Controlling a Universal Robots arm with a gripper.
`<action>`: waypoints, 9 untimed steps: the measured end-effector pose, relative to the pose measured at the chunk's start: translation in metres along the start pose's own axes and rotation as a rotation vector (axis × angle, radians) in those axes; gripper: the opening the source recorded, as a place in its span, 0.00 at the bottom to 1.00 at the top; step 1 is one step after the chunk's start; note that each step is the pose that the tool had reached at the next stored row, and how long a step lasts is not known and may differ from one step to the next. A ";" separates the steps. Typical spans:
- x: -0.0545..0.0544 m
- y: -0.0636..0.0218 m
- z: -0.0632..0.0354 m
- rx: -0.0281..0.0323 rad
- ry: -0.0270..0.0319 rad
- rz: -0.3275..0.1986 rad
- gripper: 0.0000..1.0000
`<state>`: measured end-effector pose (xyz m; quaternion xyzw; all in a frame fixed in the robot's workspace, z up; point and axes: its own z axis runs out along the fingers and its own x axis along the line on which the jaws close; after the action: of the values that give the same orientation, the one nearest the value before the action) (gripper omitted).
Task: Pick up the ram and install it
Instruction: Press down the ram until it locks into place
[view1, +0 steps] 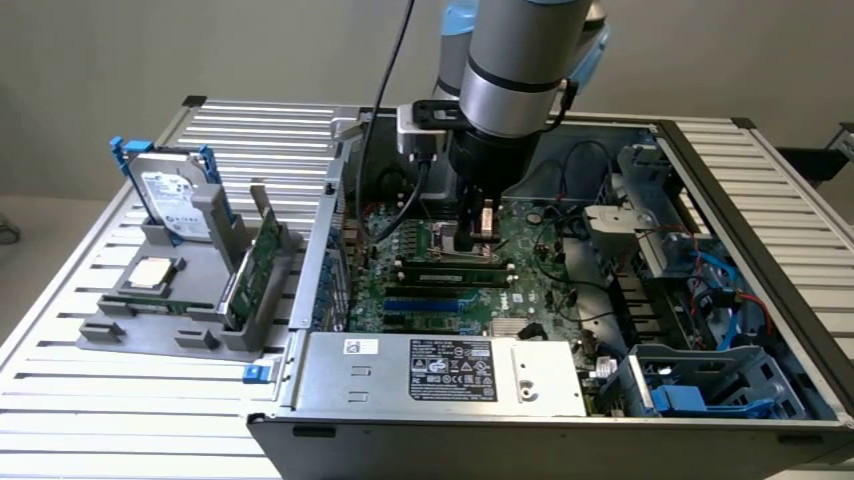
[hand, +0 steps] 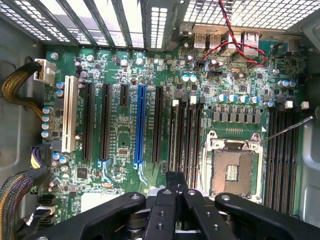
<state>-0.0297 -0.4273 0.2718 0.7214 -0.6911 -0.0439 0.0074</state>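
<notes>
Right by the closed jaws, the ram lies along the slots.

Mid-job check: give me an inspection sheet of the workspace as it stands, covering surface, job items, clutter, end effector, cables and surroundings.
Surface: slatted metal table carrying an open computer case.
Job's things: ram, a green stick with black chips, lies along the motherboard slots right by the end effector; whether it is seated cannot be told.
Clutter: grey holder with a hard drive and a green card standing on edge.
Grippers: end effector shut, down inside the case beside the CPU socket.
Cables: black cable along the arm; red and black wires; braided bundles; blue cables.
Surroundings: plain wall.
</notes>
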 end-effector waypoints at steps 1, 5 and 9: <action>0.000 0.0000 0.0000 0.0000 0.0000 0.000 0.11; 0.000 -0.0001 0.0000 0.0010 -0.0013 0.017 0.11; 0.000 -0.0001 -0.0001 0.0063 -0.0043 0.063 0.11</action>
<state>-0.0295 -0.4278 0.2718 0.6994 -0.7134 -0.0430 0.0049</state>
